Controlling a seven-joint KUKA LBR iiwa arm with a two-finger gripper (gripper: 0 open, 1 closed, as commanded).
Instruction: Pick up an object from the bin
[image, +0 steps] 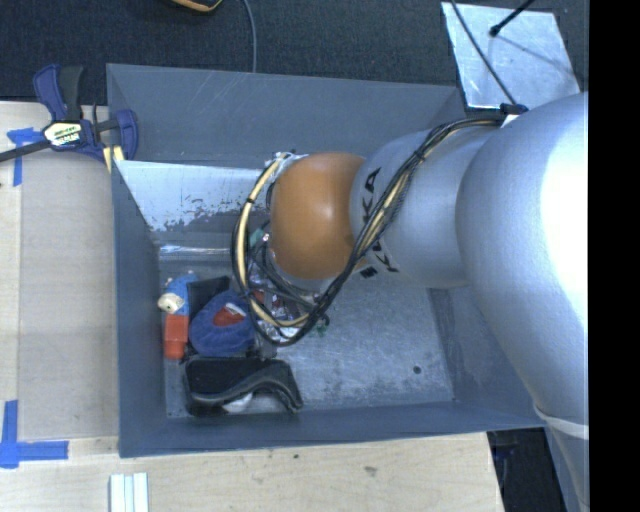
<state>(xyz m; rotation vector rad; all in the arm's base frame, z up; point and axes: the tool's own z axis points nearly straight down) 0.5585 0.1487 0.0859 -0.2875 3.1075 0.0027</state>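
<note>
As the arm (470, 200) reaches in from the right, it hangs over the left half of the bin (390, 350), and its orange cover (312, 212) masks most of the pincer (283, 315). Whether the pincer is apart or together cannot be told.

Step in hand, as judged: approach, with nothing seen gripped.

Things nearest, all at the left:
- black pouch (240, 383), near side
- blue bundle (218, 330), just left of the pincer, the likely target
- orange block (175, 337), further left

The next move calls for settling squarely over one thing before closing and lifting.
</note>
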